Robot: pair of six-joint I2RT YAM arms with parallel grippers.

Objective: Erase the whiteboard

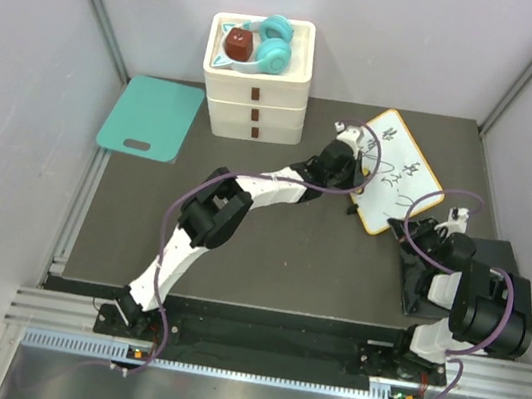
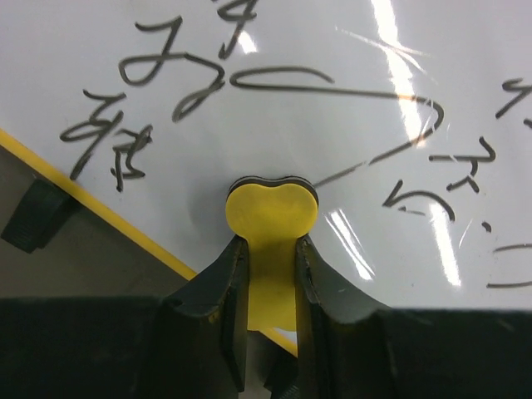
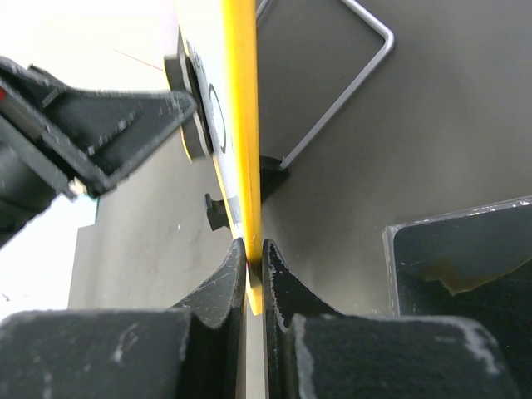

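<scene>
White and glossy across the face, rimmed thinly in orange-yellow, carrying black handwritten scribbles from end to end. Sitting right of centre on the dark table, one corner pointing toward the arms. Pinching the near edge of this whiteboard with the right gripper, jaws pressing together on the thin rim, with a bent wire leg showing behind the board. Farther out, pressing a yellow eraser against the board's face with the left gripper, jaws standing partly apart and clamping the narrow stem, black pad touching the white among the scribbles.
</scene>
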